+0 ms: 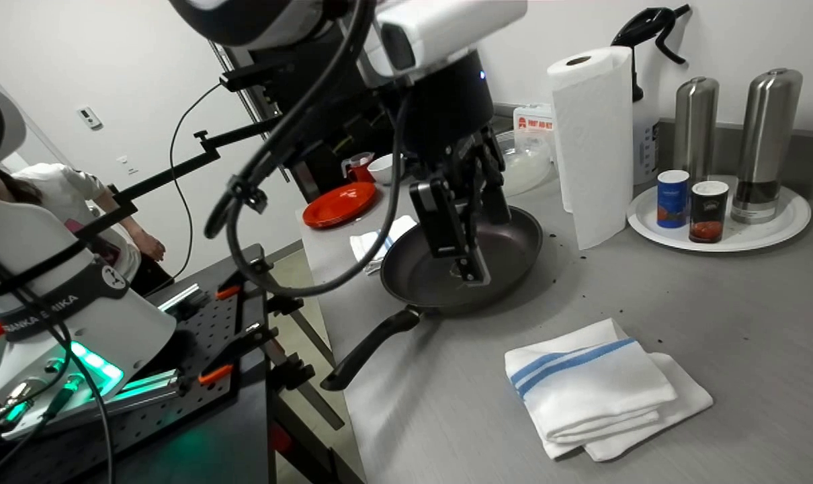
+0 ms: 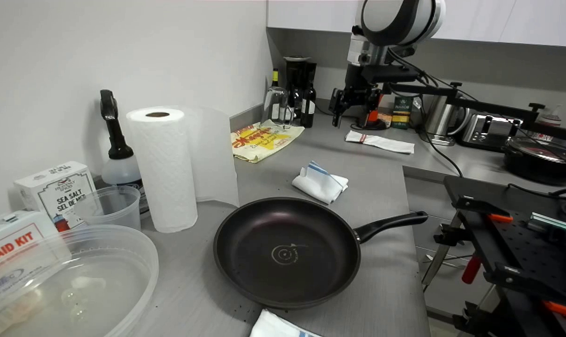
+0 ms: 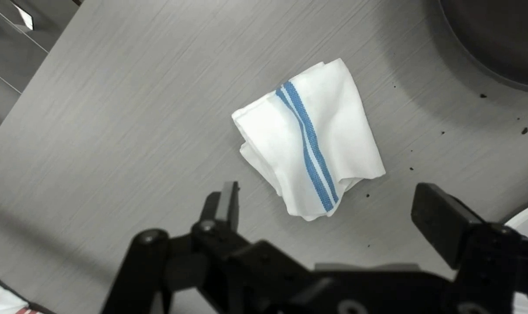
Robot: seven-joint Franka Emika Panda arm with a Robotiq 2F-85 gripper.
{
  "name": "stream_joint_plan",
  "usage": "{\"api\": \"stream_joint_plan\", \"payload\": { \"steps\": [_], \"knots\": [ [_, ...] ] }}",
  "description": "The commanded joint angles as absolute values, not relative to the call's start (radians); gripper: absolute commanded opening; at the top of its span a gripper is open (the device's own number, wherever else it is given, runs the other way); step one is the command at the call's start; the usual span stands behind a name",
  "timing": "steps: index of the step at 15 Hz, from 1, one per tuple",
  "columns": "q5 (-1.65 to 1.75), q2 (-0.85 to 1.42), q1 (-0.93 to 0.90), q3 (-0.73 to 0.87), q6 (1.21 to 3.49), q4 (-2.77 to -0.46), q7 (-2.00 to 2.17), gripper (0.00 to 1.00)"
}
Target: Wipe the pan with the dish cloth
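My hand (image 3: 327,194) is spread wide, fingers (image 3: 440,222) well apart, and I've got zero grip on anything. Not touching anything either, it's hanging above the surface (image 3: 115,122).

The dish cloth (image 3: 310,131) shows up past my fingertips in the wrist view, lying on the surface, in from the edge on my side. It's white, folded up with the layers kinda out of line, and two blue stripes run across the top fold, one fatter than the other. In an exterior view the cloth (image 2: 319,187) looks a bit bunched, with the striped part poking up.

The pan (image 2: 287,264) sits on the surface near it, not touching: black, wide, shallow, pale round logo in the middle. Its handle (image 2: 386,225) points out at that same edge. Dark crumbs (image 3: 483,95) are scattered on the surface beside it. On the pan's far side from my cloth there's a second cloth (image 2: 278,327), also white with blue.
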State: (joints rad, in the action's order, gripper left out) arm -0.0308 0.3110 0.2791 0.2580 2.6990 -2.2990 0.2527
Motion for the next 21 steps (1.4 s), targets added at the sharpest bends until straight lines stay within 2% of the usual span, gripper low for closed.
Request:
{"api": "stream_joint_plan", "payload": {
  "steps": [1, 9, 21],
  "knots": [
    [-0.086, 0.417, 0.282, 0.252, 2.743, -2.246, 0.225, 1.00],
    [-0.185, 0.583, 0.329, 0.183, 2.775, -2.125, 0.162, 1.00],
    [-0.182, 0.768, 0.372, 0.183, 2.766, -1.978, 0.157, 1.00]
  ]
}}
